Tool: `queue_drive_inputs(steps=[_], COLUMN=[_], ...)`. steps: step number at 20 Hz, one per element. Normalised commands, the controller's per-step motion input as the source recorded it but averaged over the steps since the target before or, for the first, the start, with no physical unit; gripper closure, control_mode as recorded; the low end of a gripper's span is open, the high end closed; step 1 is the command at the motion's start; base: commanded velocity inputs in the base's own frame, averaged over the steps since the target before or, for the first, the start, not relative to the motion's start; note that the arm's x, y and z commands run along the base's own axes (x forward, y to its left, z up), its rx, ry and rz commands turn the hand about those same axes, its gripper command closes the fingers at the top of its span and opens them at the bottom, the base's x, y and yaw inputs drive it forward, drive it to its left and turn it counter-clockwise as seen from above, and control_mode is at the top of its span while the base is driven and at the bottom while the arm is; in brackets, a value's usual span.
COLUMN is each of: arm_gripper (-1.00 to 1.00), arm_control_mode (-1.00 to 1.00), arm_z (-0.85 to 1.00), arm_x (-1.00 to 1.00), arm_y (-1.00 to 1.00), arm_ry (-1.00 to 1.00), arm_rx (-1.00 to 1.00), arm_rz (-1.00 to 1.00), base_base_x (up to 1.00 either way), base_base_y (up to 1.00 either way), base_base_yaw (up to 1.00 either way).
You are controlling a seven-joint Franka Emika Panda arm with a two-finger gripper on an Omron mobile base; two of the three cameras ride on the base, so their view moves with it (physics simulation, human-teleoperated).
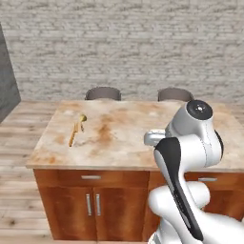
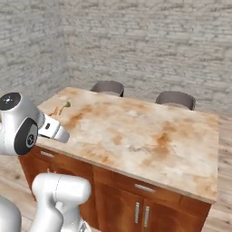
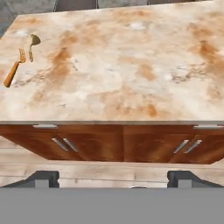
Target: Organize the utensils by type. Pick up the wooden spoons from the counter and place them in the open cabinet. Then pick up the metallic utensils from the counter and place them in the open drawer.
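My tool [image 3: 113, 180] hangs in front of the island with its jaws spread wide and nothing between them; the two dark fingertips [image 3: 42, 178] rise at the bottom of the hand view, well apart from each other, out over the pale wood-plank floor [image 3: 109, 169] in front of the cabinets.

The beige, rust-mottled marble surface [image 1: 128, 136] tops a brown wooden island. Two utensils lie on it close to its far left corner, as I face it. One is a fork with an orange-brown wooden handle and a pale head [image 3: 13, 70] [image 1: 73, 134], lying at a slant with its tines toward the far edge. Just beside it, on the side toward the middle of the surface, is a small brass-coloured spoon [image 3: 33, 44] [image 1: 82, 119], its bowl farther from me than its thin handle. I cannot tell whether the two touch. In the right base view they show as one small blurred shape [image 2: 60, 108] near the corner above my arm's joint.

Both utensils are well apart from my tool, off to its left.

Under the surface, the brown wooden cabinet doors with metal bar handles [image 3: 61, 144] are shut, and the drawer fronts [image 1: 90, 177] above them sit flush. Two dark grey chair backs [image 1: 103, 93] stand beyond the far edge, against the grey brick wall [image 1: 124, 43].
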Motion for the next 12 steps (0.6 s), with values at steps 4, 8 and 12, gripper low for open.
queue_drive_inputs(steps=[4, 8, 12], arm_gripper=[-1.00, -1.00, -1.00], arm_control_mode=[1.00, 1.00, 1.00], arm_z=[0.00, 0.00, 0.00], arm_x=[0.00, 0.00, 0.00], arm_y=[0.00, 0.00, 0.00], arm_ry=[0.00, 0.00, 0.00], arm_rx=[0.00, 0.00, 0.00], arm_rz=[0.00, 0.00, 0.00], base_base_x=[0.68, 0.67, 0.71], base_base_y=[0.99, 0.81, 0.50], base_base_yaw=[0.00, 0.00, -0.07])
